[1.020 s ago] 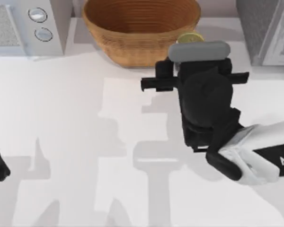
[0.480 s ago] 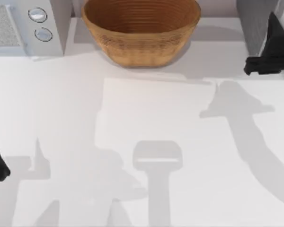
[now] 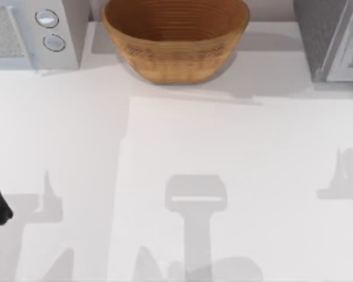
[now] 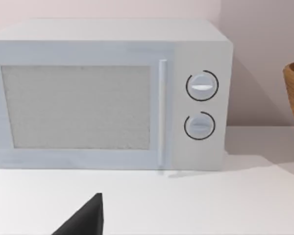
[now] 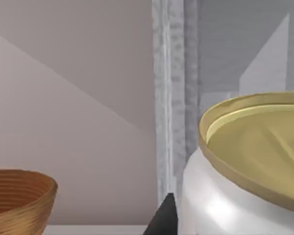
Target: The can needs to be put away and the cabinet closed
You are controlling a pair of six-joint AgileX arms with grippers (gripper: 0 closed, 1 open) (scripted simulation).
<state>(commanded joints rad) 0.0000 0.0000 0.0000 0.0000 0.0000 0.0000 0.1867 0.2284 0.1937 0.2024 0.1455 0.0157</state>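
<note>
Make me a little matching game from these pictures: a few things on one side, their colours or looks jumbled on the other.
Things:
1. wicker bowl
2. microwave
3. can
4. table

Looks:
A. pale grey box with two round dials
B. white body, dull gold top
C. plain white flat surface
D. brown, ribbed weave

Pairs: 1-D, 2-A, 3-B, 4-C

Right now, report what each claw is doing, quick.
Left claw: parked near the table's left edge, facing the microwave; open or shut cannot be told.
Right claw: the can sits right against it; grip cannot be told.
</note>
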